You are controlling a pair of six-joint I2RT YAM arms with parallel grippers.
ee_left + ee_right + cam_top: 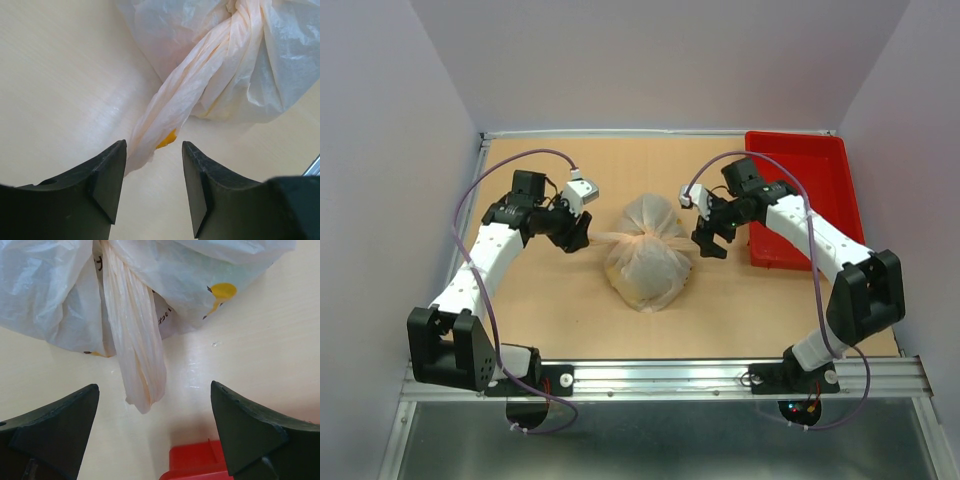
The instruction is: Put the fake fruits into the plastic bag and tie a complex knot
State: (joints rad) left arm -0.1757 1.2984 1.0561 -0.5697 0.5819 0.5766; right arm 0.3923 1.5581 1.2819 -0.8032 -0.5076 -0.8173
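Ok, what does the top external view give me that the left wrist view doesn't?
Top external only: the whole translucent whitish plastic bag tied at its knot, the red rectangular plastic tray, and the right tool open beside the knot's right end. Left wrist only: the left tool open, with the twisted left handle end lying unpinched between its jaws. Both: the bag and the pale tabletop.

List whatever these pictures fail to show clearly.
The fake fruits: top view, the plastic bag hides them; only yellowish tints show.
The knot: too small in top view; cut by the upper edge in left wrist view.
The red tray: top view, the right arm covers part; right wrist view, the bottom edge cuts it.
The print: right wrist view, folds hide most letters.
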